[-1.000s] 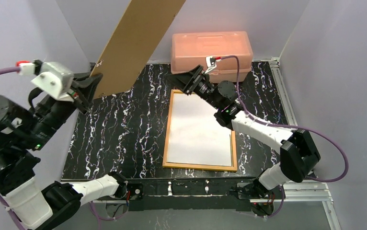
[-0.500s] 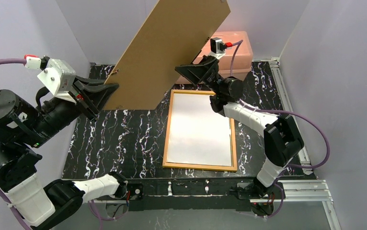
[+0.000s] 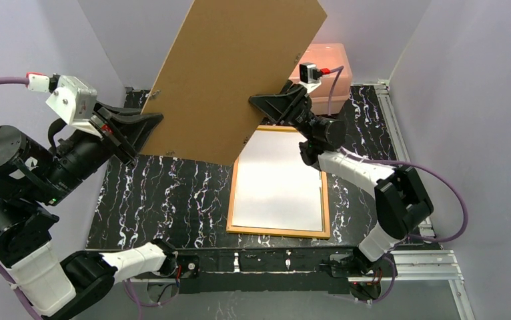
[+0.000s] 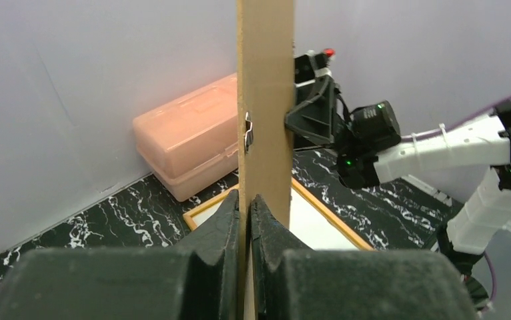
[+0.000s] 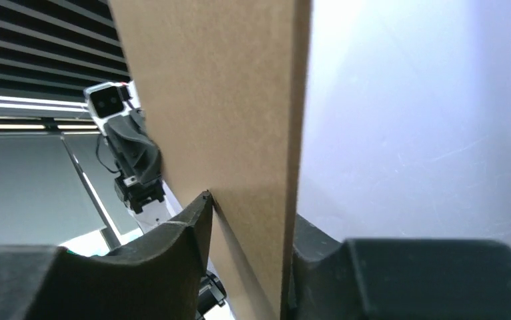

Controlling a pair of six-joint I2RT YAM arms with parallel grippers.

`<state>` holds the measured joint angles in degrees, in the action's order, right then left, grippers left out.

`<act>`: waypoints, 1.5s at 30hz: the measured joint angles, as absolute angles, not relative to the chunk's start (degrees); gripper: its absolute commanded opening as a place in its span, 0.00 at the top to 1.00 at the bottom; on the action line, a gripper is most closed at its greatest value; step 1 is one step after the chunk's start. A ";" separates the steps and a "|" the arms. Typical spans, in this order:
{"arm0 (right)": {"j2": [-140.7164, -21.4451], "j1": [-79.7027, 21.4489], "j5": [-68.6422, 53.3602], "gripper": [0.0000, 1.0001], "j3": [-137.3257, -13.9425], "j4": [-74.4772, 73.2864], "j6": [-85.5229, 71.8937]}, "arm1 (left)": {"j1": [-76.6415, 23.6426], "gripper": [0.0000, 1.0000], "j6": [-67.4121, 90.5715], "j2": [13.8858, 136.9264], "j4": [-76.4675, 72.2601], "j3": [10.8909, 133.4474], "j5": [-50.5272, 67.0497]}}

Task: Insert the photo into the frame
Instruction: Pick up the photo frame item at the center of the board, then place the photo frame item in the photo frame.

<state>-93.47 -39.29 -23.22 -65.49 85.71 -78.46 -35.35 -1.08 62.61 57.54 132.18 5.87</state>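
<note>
The frame (image 3: pixel 231 193), with its yellow-orange border, lies flat on the black marbled table. A white sheet (image 3: pixel 278 187) fills its opening. No printed picture shows, so I cannot tell whether that sheet is the photo. A brown backing board (image 3: pixel 233 73) hangs tilted in the air above the frame's far end. My left gripper (image 3: pixel 149 123) is shut on the board's left edge, its jaws pinching the thin edge (image 4: pixel 246 200). My right gripper (image 3: pixel 266 103) straddles the board's right edge. There the board (image 5: pixel 226 100) slants between the half-closed jaws (image 5: pixel 253 210).
A salmon-pink plastic box (image 3: pixel 329 57) stands against the back wall, partly behind the board. Grey walls close in the left, back and right sides. A metal rail (image 3: pixel 393 133) runs along the table's right side. The board carries a small metal clip (image 4: pixel 247 130).
The board has swung rightward and lower, over the frame's far end. My right gripper rose from the frame's top edge to the board's right edge, and its jaws narrowed around it.
</note>
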 measured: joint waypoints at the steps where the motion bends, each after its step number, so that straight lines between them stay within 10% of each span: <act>1: -92.55 -39.13 -22.92 0.75 -64.77 85.73 -78.26 | -35.35 1.00 -0.58 62.59 57.25 132.00 4.95; 6: -88.01 -38.63 -22.92 0.90 -63.94 88.42 -78.04 | -35.48 0.99 1.04 61.84 54.61 131.33 3.20; 10: -86.48 -38.70 -24.25 0.98 -64.29 89.01 -79.02 | -35.97 0.32 0.25 59.90 52.36 128.77 2.02; 14: -86.08 -39.29 -24.49 0.99 -64.18 86.74 -80.95 | -35.33 0.02 -4.64 58.89 47.77 123.39 -5.98; 29: -61.98 -37.67 -20.08 0.99 -63.57 25.45 -53.17 | -35.29 0.01 -11.90 59.70 59.37 116.18 -4.99; 45: -69.67 -30.61 -17.63 0.99 -74.91 -34.59 -38.30 | -19.44 0.02 -12.38 71.68 65.21 106.50 11.64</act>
<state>-69.67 -30.61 -17.63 -74.91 -34.59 -38.30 -19.44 -12.38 71.68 65.21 106.50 11.64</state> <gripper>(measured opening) 0.054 0.984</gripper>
